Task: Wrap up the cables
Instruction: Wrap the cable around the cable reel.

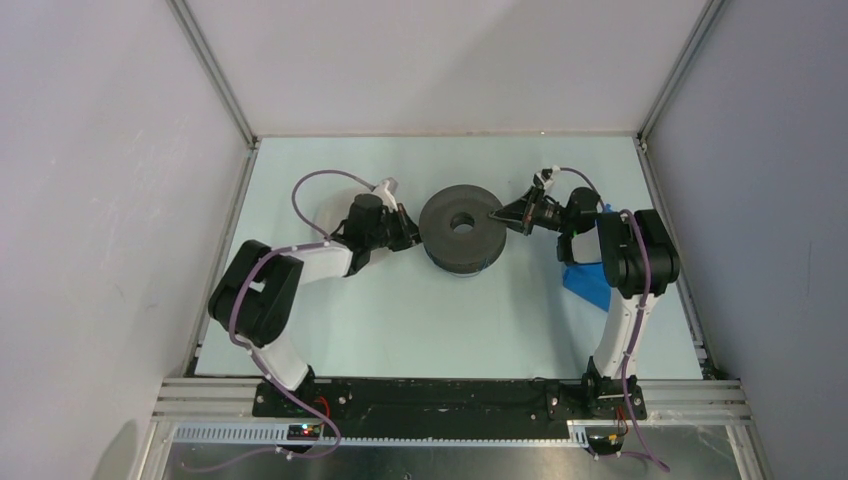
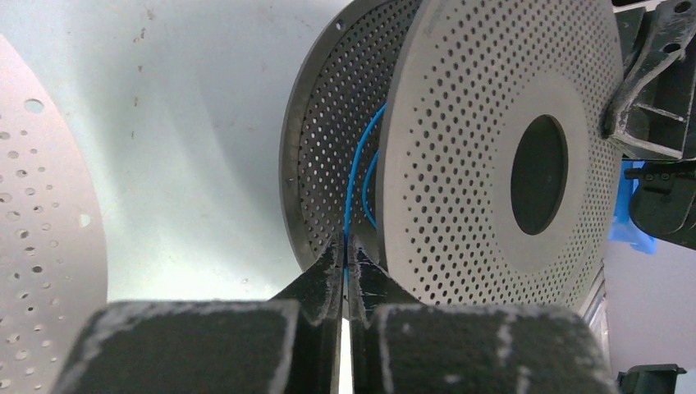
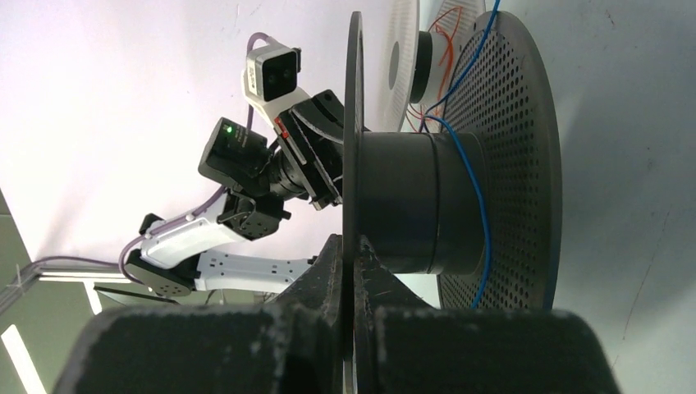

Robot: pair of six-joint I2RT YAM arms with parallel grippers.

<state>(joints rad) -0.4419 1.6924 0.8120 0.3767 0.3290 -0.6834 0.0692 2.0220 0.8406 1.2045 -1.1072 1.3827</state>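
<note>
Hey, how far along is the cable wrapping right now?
Early. Done: only a loose turn or two of the blue cable sits on the hub of the dark spool. In hand: the left gripper pinches that cable between the flanges while the right gripper clamps a flange rim. Left: more winding; the reddish cable looks loose by the white spool.

Blue cable (image 3: 483, 213), upper end off-frame

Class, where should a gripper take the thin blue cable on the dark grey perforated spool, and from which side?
Grip the thin blue cable where it runs loose between the flanges of the dark grey perforated spool, entering edge-on from the left arm's side; the flanges likely block other approaches. The left gripper pinches there.
</note>
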